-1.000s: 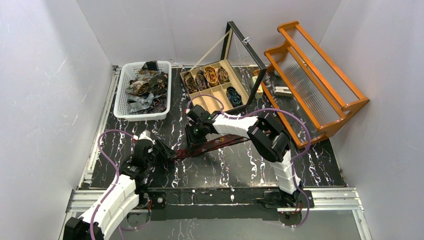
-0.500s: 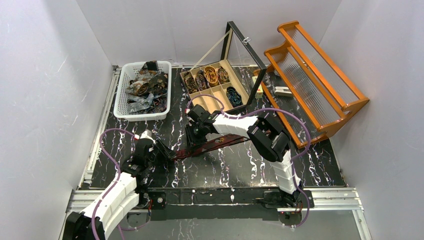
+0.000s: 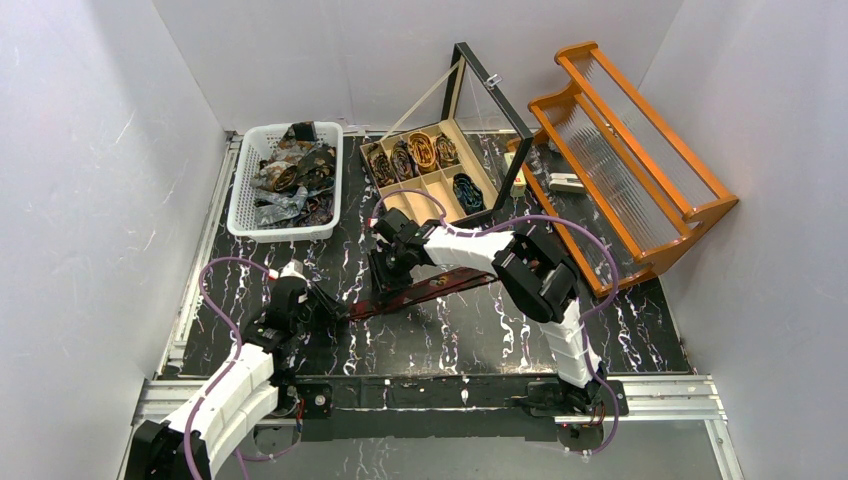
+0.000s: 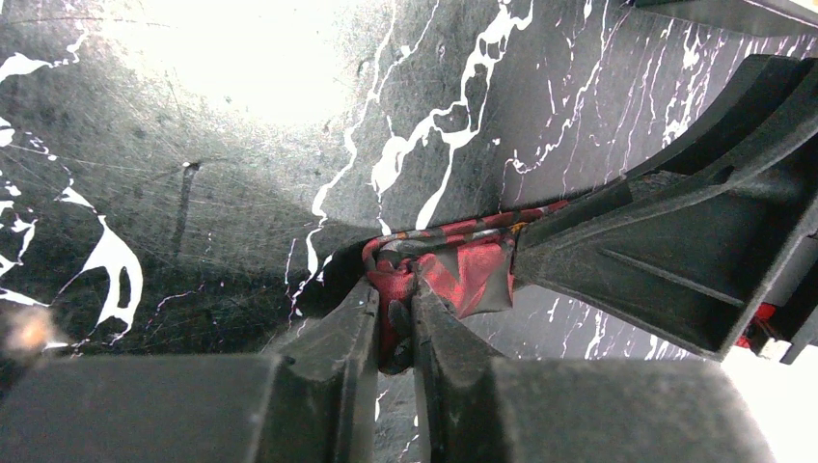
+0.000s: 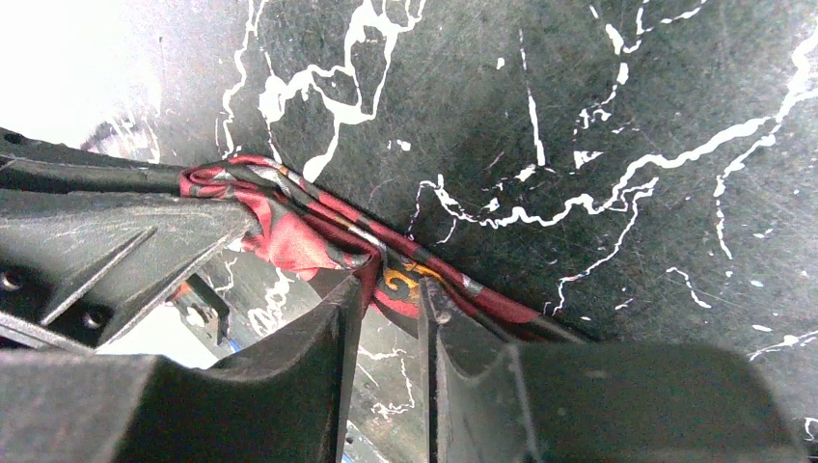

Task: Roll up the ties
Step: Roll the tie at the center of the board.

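Maroon fabric, banded in dark tones with a small gold motif, makes up the tie (image 3: 430, 289), which lies slantwise as a narrow strip on the desk (image 3: 450, 335) between the two arms. Its near-left end is bunched into soft folds, and the rest trails flat beneath the right forearm.

The left end effector (image 4: 394, 309) is almost fully closed, pinching that crumpled end down at the desk surface. The right end effector (image 5: 388, 294) is closed less narrowly on the strip a short way along it. Two grips so near each other probably serve to keep a short span taut, so the end can be turned over itself to start a coil.

The desk is glossy black with white veining and fine scratches, slick enough that thin cloth could slide on it.

Further back, a white perforated plastic basket (image 3: 237, 195) holds loose ties (image 3: 290, 175) in a tangle. A pale wooden box (image 3: 412, 205) with a propped glass lid keeps coiled ties (image 3: 422, 150) in separate compartments. An orange slatted rack (image 3: 630, 150) sits to the right.
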Tool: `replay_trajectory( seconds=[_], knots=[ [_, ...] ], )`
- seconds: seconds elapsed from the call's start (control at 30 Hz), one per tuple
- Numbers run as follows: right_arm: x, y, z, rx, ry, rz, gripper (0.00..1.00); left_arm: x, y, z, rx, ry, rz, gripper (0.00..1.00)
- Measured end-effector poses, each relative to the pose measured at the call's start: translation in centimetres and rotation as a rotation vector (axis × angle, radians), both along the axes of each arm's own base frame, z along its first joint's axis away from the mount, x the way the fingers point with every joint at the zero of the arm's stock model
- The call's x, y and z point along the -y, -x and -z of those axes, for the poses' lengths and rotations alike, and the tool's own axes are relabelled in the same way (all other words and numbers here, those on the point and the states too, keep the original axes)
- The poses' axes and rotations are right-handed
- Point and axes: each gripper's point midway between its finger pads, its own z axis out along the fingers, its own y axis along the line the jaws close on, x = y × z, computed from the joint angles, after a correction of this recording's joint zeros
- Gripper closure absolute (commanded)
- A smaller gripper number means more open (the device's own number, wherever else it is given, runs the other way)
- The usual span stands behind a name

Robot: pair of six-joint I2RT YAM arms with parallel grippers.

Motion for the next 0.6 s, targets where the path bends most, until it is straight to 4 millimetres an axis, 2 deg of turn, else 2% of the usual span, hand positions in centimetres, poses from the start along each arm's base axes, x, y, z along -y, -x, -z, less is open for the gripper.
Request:
replay_trajectory(
  seconds=[0.13,0.3,0.43,0.6],
  knots=[
    [-0.1,0.1,-0.2,0.004,-0.004,-0.013,0.54,-0.3,0.0,0.0,-0.01,-0.017,-0.012,1.0],
    [-0.2,0.2,-0.9,0.031,-0.019,-0.036,0.54,-1.1,-0.2,-1.0,-0.027,-0.064,-0.04,1.0],
    [-0.1,0.2,-2.3,0.056,-0.043,-0.046,0.62,-1.7,-0.9,-2.3,-0.027,-0.106,-0.056,1.0],
    [-0.8,-0.1,-4.0,0.095,-0.096,-0.06,0.73,-2.4,-0.9,-2.9,-0.053,-0.156,-0.066,1.0]
  ],
)
